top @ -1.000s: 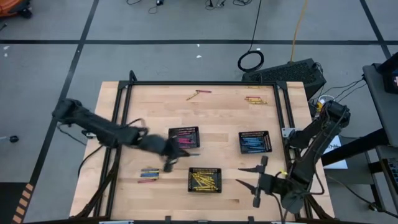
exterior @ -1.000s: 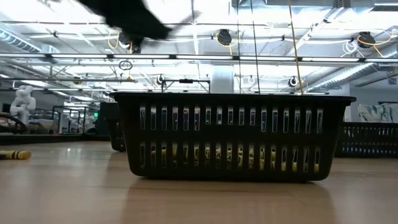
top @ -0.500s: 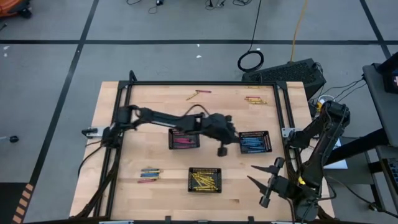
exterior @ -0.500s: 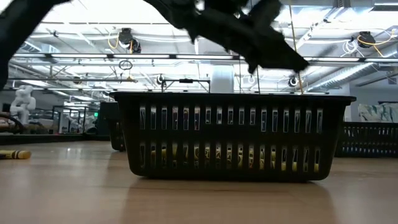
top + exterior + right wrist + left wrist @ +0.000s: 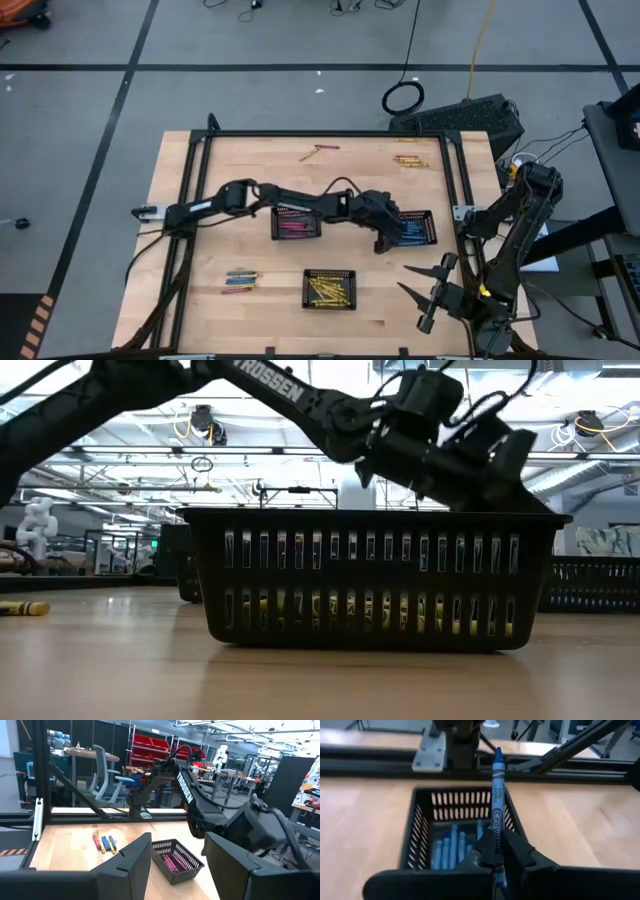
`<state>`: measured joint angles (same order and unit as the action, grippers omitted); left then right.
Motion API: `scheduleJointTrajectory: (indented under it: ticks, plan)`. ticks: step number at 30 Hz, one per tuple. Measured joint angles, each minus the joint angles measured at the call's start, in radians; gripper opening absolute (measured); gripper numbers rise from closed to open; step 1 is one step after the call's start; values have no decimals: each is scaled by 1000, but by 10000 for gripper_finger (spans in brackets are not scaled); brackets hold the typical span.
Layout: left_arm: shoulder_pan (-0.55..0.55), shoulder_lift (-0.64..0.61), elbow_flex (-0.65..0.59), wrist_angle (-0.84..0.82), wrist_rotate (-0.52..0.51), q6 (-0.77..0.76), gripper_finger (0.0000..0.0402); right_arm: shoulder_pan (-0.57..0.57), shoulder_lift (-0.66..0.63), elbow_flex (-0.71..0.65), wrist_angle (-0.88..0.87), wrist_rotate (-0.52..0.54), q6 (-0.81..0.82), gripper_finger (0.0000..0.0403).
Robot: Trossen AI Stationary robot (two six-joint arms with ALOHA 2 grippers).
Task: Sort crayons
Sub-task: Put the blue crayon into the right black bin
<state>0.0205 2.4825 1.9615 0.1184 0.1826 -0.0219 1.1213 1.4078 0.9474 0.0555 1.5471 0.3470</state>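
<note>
One blue crayon (image 5: 497,795) stands upright, pinched in the left end effector (image 5: 496,851) above the tray (image 5: 418,822) holding other blue crayons (image 5: 451,846).

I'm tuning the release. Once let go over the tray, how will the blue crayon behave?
The blue crayon, pinched by the left end effector, looks stiff and light. Being round, it would probably roll, but the blue tray walls and the crayons already inside should stop it.

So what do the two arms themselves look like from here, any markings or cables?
Both arms are dark, slim, jointed links. The left arm carries white TROSSEN lettering along one link, with thin black cables looped near its wrist. The right arm is the same dark build. Each gripper, left gripper, right gripper, has two blocky black jaws.
</note>
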Motion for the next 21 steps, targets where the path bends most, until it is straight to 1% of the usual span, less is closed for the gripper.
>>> scheduleJointTrajectory:
  ticks: [4,9,12,21]
  plan:
    - [15,22,3,-15,-2,-73,8,0,0,0,0,0,0,169]
    - [36,19,4,-40,-3,-124,8,0,0,0,0,0,0,169]
    - [40,19,4,-63,-3,-129,8,0,0,0,0,0,0,169]
    - [30,19,4,-58,-3,-120,14,0,0,0,0,-3,0,169]
